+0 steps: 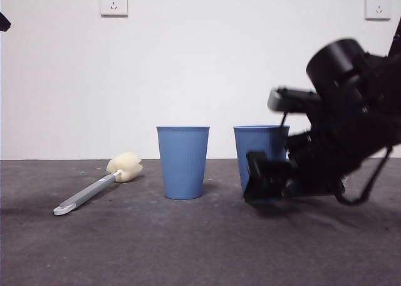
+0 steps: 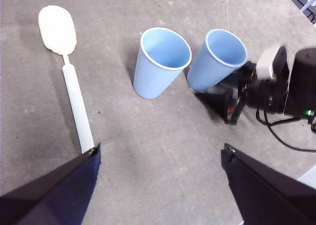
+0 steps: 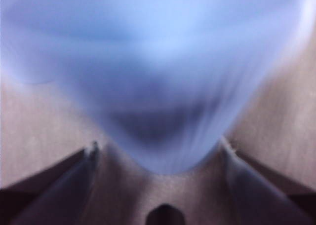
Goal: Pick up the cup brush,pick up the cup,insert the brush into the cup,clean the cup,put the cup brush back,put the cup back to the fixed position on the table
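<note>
On the table's [image 1: 188, 248] left side the brush [image 1: 94, 189] lies flat, with its sponge head towards the wall and its white tip towards the camera, well apart from a second tumbler [image 1: 183, 162] standing upright at the middle. Just right of that stands the cup [image 1: 260, 148], also upright, with the right tool [image 1: 266, 176] low at its base, jaws spread wide on either side of it and not clearly touching. High above, the left tool [image 2: 160, 153] hangs wide open, holding nothing.
</note>
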Robot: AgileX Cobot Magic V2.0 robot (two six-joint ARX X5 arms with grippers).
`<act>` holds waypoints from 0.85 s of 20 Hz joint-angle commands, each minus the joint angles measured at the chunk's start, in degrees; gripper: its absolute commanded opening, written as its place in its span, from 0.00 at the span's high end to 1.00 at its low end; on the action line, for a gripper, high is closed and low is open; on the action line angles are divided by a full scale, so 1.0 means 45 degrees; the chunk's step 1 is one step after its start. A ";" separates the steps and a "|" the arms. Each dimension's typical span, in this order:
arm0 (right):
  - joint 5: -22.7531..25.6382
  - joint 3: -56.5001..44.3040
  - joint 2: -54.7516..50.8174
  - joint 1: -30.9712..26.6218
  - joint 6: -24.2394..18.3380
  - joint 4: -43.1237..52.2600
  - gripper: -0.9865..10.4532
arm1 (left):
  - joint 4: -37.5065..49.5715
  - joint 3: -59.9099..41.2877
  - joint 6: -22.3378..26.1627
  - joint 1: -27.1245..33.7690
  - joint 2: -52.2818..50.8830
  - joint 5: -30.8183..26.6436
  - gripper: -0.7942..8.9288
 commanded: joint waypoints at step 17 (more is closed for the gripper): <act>-0.2599 -0.0010 -1.0161 0.0107 0.1967 -1.2871 0.53 | -0.0539 -0.0160 0.0316 -0.0034 -0.0019 0.0044 0.50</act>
